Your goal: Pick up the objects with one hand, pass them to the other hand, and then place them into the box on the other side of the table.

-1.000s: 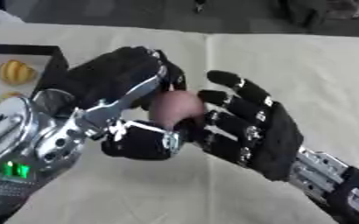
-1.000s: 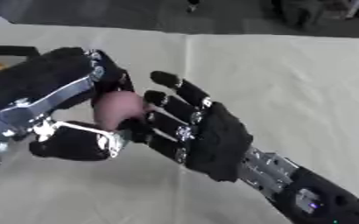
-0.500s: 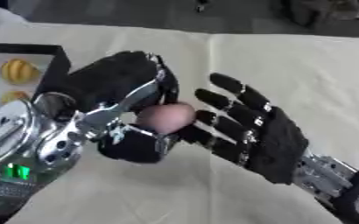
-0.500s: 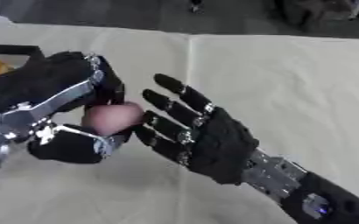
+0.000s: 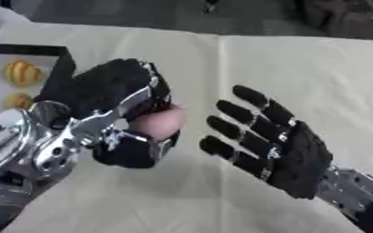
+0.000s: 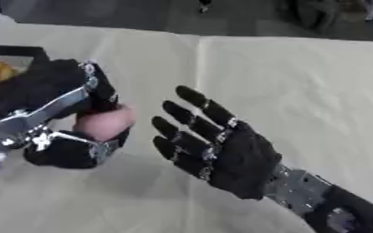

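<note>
**Pink object held in the left robot hand beside the open right robot hand**

A small, rounded, pale pink object [image 5: 158, 124] is seen clasped in the black-gloved left robot hand [image 5: 114, 107], whose fingers and thumb are curled round it so that only its right-hand side is exposed. What the object is cannot be made out beyond its colour and shape. The hand and object are held above a worktop covered with a cream-coloured cloth [image 5: 301, 73], left of centre.

The black right robot hand [image 6: 221, 148] is shown just beside the object, entering from the lower right corner. Its fingers [image 6: 191, 98] are spread and straight, pointing up and to the left, with the palm turned toward the left hand. A narrow gap is visible between its fingertips and the pink object, so nothing is grasped by it.

At the left edge of the worktop, a black-rimmed box [image 5: 62, 57] with a pale floor is partly seen behind the left arm. Two rounded yellow-orange items [image 5: 21, 73] are lying inside it, one nearer than the other.
</note>
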### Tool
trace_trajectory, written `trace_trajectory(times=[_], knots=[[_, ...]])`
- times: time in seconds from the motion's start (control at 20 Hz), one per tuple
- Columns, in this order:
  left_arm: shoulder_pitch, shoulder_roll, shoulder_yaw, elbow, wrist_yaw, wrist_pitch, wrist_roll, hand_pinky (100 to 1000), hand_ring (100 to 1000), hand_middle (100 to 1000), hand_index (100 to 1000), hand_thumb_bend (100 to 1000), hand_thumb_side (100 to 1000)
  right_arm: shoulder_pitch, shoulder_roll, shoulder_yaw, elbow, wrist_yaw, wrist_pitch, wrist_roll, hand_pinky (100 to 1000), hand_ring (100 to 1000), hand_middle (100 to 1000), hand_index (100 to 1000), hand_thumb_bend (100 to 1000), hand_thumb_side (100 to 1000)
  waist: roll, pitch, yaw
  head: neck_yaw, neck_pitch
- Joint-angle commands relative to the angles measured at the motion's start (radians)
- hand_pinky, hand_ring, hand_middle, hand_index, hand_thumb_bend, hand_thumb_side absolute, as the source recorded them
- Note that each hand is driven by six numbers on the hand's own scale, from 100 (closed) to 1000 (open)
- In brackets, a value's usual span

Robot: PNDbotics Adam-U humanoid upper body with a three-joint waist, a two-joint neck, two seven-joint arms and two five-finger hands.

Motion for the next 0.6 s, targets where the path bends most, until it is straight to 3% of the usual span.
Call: trace_trajectory(times=[0.05,0.25,0.6], knots=[[0.012,0.050,0.045,-0.006,-0.009,0.087,-0.043,695,313,252,346,100,174,0.022,-0.053,-0.012,-0.021,0.005,0.003,-0.006,781,676,634,595,664,100,0.001,-0.032,0.004,0.004,-0.012],[0.057,0.126,0.135,-0.007,0.031,0.103,0.013,719,301,251,348,100,217,0.062,-0.085,-0.032,-0.021,-0.015,0.015,-0.011,777,675,628,602,648,100,-0.001,-0.032,0.000,0.015,-0.014],[0.119,0.253,0.280,-0.007,0.135,0.143,0.117,729,294,251,349,100,247,0.106,-0.109,-0.112,-0.021,-0.067,0.076,-0.024,777,671,620,599,643,100,-0.011,-0.023,-0.019,0.047,-0.031]])
